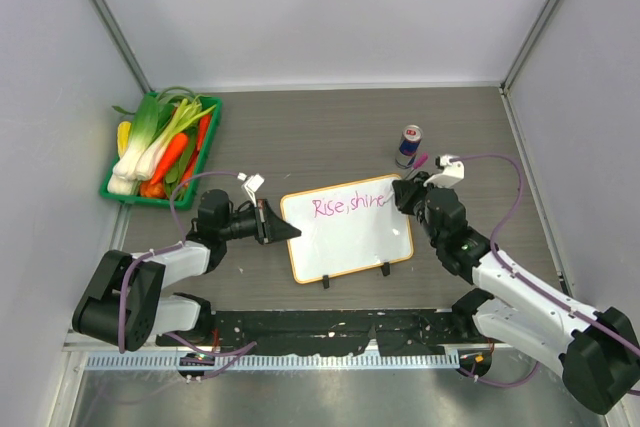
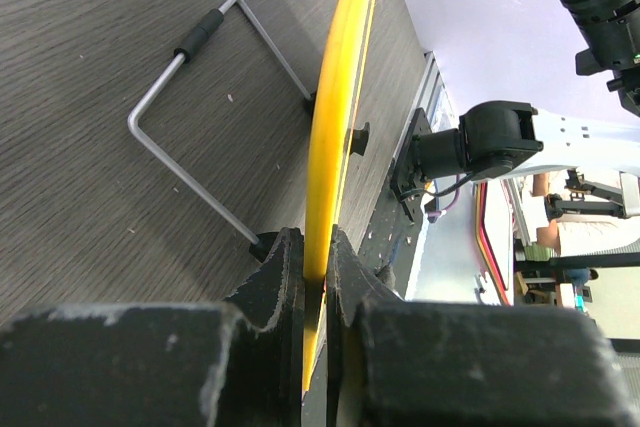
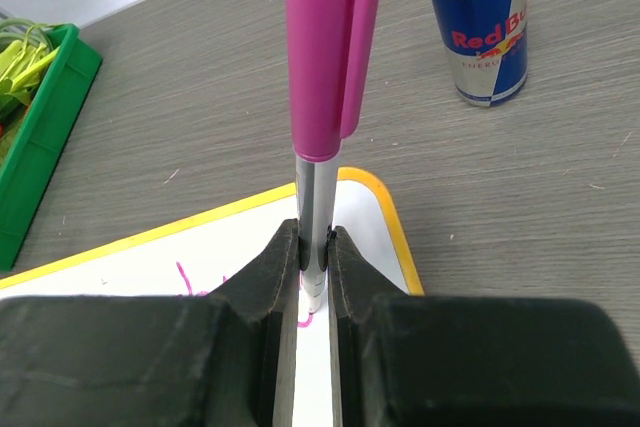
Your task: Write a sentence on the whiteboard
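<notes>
- Left gripper (image 2: 315,277): fingers pressed together on the orange frame of the whiteboard (image 1: 350,242), pinching its left short edge (a rim hold, clear of the writing face).
- Right gripper (image 3: 315,247): clamped on the silver barrel of a pink marker (image 3: 322,57). The cap is on the upper end and the lower end is over the board's far right corner.
- Whiteboard: stands propped at a slant on the dark table (image 1: 300,137) between the two arms, with a clip foot (image 1: 325,281) on its near long edge. Judged light, thin and stiff, with a slick face, so it is likely to skate under pen pressure unless pinned. Best taken by the frame, not the face (ink would smear).
- Sentence (image 1: 348,204): pink handwriting along the far edge, reading roughly "Rise, shine". Judged easy to smudge.
- Drink can (image 1: 409,145): upright, just beyond the board's far right corner and near the marker.
- Green tray (image 1: 140,199): holds vegetables at the far left, well apart from the board.
</notes>
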Controlling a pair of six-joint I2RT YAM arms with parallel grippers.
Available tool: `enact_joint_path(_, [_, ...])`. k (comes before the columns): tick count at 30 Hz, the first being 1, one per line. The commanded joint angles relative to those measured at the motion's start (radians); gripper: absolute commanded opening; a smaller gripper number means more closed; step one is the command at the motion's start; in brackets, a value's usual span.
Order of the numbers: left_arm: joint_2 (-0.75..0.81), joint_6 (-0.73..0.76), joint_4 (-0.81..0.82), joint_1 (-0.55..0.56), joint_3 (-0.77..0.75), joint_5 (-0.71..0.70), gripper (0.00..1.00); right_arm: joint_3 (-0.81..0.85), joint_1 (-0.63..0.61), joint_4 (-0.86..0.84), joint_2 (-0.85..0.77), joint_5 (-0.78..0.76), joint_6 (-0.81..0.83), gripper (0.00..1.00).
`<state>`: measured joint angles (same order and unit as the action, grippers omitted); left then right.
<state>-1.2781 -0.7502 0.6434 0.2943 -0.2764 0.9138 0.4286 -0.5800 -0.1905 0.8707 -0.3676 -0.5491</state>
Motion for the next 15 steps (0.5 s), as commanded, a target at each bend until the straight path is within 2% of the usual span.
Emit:
enact_joint_path(1, [-0.007,0.072,-0.059,-0.001,-0.003,-0.093,0.00,0.050,0.008,0.000,-0.024,-0.045,0.015,0.01])
enact_joint_path(10, [-0.009,0.071,-0.060,0.000,-0.003,-0.095,0.00,0.010,0.008,-0.009,-0.229,-0.013,-0.008,0.01])
enact_joint_path(15, [0.023,0.072,-0.067,0.000,0.008,-0.096,0.00,-0.007,0.008,0.042,-0.275,-0.005,-0.003,0.01])
